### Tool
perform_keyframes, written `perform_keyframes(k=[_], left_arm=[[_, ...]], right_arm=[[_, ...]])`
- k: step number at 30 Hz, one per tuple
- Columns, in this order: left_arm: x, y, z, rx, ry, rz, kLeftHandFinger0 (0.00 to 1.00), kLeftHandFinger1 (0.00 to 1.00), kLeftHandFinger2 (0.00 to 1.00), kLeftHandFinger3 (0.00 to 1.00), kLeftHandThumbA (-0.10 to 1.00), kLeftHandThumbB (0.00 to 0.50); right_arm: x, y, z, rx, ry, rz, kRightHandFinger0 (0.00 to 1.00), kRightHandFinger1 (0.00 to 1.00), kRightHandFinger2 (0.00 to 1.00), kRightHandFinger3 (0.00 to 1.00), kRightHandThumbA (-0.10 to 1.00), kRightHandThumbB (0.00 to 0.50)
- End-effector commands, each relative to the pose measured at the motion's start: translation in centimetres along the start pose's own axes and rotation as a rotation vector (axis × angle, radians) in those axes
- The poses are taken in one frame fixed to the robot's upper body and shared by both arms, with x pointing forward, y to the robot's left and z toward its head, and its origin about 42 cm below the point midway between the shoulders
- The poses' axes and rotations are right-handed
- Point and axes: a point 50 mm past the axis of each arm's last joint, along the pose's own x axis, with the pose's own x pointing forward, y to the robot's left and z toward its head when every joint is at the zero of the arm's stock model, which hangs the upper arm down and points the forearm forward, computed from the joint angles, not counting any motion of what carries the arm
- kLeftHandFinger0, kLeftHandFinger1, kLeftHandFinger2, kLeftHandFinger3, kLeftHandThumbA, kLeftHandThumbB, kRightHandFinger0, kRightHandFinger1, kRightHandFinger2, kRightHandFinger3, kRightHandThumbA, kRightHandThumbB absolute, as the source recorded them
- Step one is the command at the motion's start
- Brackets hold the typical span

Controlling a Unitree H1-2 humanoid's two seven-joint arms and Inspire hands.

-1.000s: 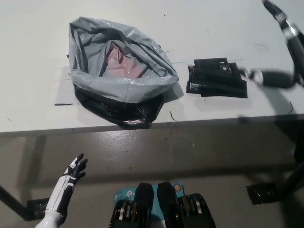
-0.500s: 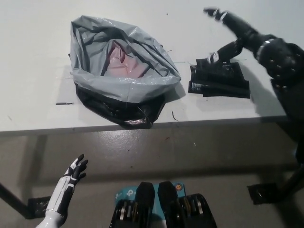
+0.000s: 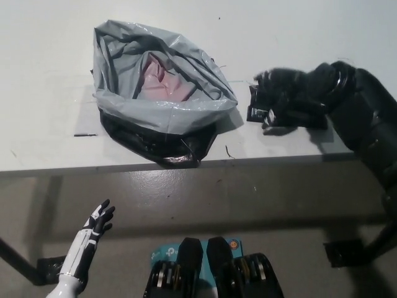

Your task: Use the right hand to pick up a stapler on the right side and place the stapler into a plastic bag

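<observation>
I'm at the grasp step: my right hand covers the stapler, which lies on the counter at 3 o'clock from the plastic bag. Blur hides its grip; I cannot tell. Next, I judge: secure it, lift, carry toward 9 o'clock over the bag's mouth. My left hand hangs open at 7 o'clock.

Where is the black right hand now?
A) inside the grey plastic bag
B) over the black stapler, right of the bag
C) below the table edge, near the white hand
B: the right hand is over the stapler on the table, beside the plastic bag.
</observation>
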Motion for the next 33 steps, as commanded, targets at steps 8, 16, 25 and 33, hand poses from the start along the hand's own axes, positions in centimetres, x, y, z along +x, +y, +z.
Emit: perform_keyframes(k=[8, 16, 25, 33], left_arm=[[0.6, 0.2, 1.3, 0.022, -0.081, -0.023, 1.00, 1.00, 1.00, 1.00, 1.00, 0.464], [1.3, 0.5, 1.7, 0.051, -0.091, -0.023, 1.00, 1.00, 1.00, 1.00, 1.00, 0.456], [1.6, 0.6, 2.0, 0.076, -0.096, -0.031, 1.00, 1.00, 1.00, 1.00, 1.00, 0.407], [2.2, 0.8, 2.2, 0.069, -0.098, -0.039, 1.00, 1.00, 1.00, 1.00, 1.00, 0.398]], right_arm=[[0.2, -0.2, -2.6, -0.179, 0.116, -0.063, 0.89, 0.88, 0.91, 1.00, 0.76, 0.442], [0.4, -0.1, -3.0, -0.211, 0.109, -0.282, 0.07, 0.23, 0.43, 0.54, -0.10, 0.137], [0.0, -1.0, -2.8, -0.084, -0.028, -0.388, 0.11, 0.55, 0.79, 0.57, 0.03, 0.175], [-0.7, -2.7, -3.5, 0.621, -0.137, -0.338, 0.00, 0.45, 0.71, 0.62, 0.01, 0.222]])
